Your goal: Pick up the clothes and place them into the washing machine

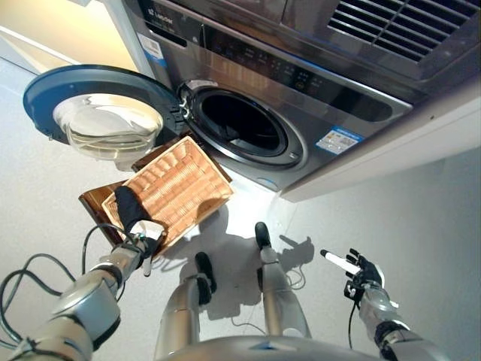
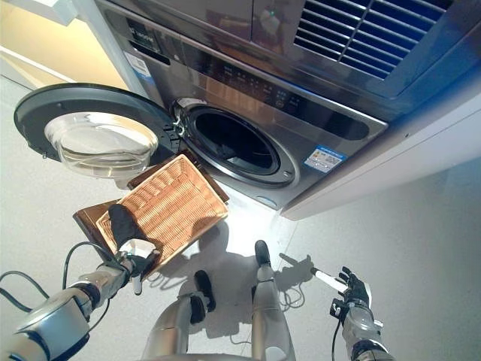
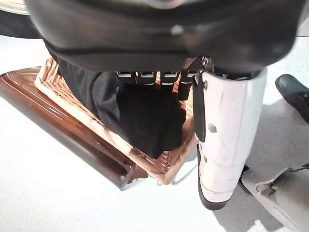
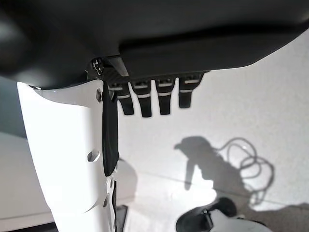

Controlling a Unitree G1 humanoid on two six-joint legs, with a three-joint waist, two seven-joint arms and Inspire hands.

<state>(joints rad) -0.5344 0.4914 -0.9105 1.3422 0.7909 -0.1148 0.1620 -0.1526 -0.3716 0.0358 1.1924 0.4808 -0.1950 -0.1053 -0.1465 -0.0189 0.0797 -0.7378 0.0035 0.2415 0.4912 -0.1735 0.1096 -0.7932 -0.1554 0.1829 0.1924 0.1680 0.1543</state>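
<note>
- Black cloth under the left robot hand, at the near end of the wicker basket; fingers pointing down into the fabric, thumb cover standing to one side; whether curled round the cloth or only resting on it cannot be told.
- Placed so, probably, to gather the garment before lifting.
- Right robot hand low at the right above bare floor, fingers relaxed and straight, holding nothing, well apart from basket and washer.
- Basket tilted on a brown wooden tray, just below the open drum mouth of the washing machine; rest of the basket empty.
- Round door swung wide to the left, leaving the opening unblocked.
- Free path judged up and forward over the basket's far rim; door edge and drum lip the nearest things to clear.
</note>
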